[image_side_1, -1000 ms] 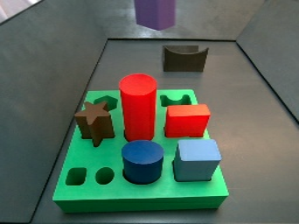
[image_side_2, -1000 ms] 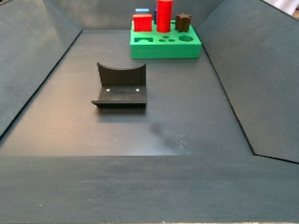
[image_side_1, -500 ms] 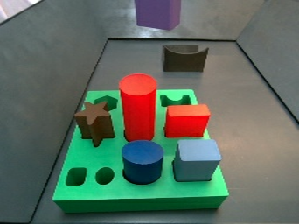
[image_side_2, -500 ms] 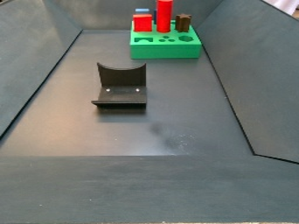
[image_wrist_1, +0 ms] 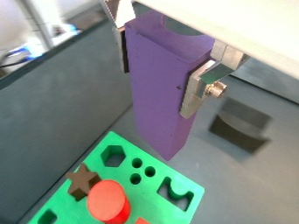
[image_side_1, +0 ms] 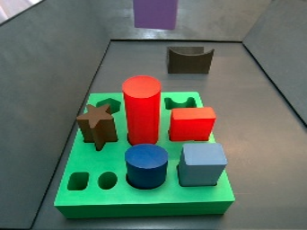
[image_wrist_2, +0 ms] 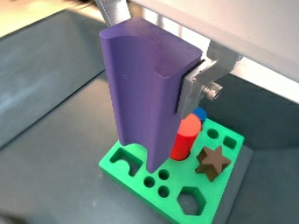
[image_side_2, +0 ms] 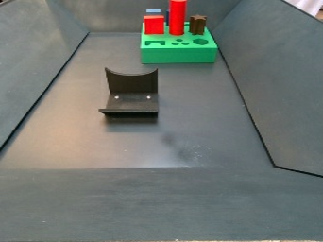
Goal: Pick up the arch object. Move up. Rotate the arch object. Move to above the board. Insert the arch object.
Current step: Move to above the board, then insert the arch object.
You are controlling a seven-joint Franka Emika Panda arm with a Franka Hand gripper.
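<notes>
My gripper [image_wrist_1: 160, 70] is shut on the arch object [image_wrist_1: 158, 87], a tall purple block held upright between the silver fingers [image_wrist_2: 193, 87]. It hangs high in the air; the wrist views show the board [image_wrist_1: 59, 203] below and beyond its lower end. The arch object fills a wrist view [image_wrist_2: 146, 96], its curved notch running along its length. In a side view only its lower end [image_side_1: 153, 11] shows at the top edge; the gripper is out of frame there. The green board [image_side_1: 144, 207] lies near the front in that view and far back in a side view [image_side_2: 177, 52].
On the board stand a red cylinder [image_side_1: 142, 108], a brown star [image_side_1: 96, 124], a red cube [image_side_1: 192, 123], a blue cylinder [image_side_1: 146, 166] and a light blue cube [image_side_1: 204, 164]. The dark fixture [image_side_2: 130, 92] [image_side_1: 189, 59] stands on the grey floor, also beyond the board. Sloped grey walls enclose the floor.
The arch object's lower end has shifted slightly left and up at the top edge of the side view. Nothing else has moved.
</notes>
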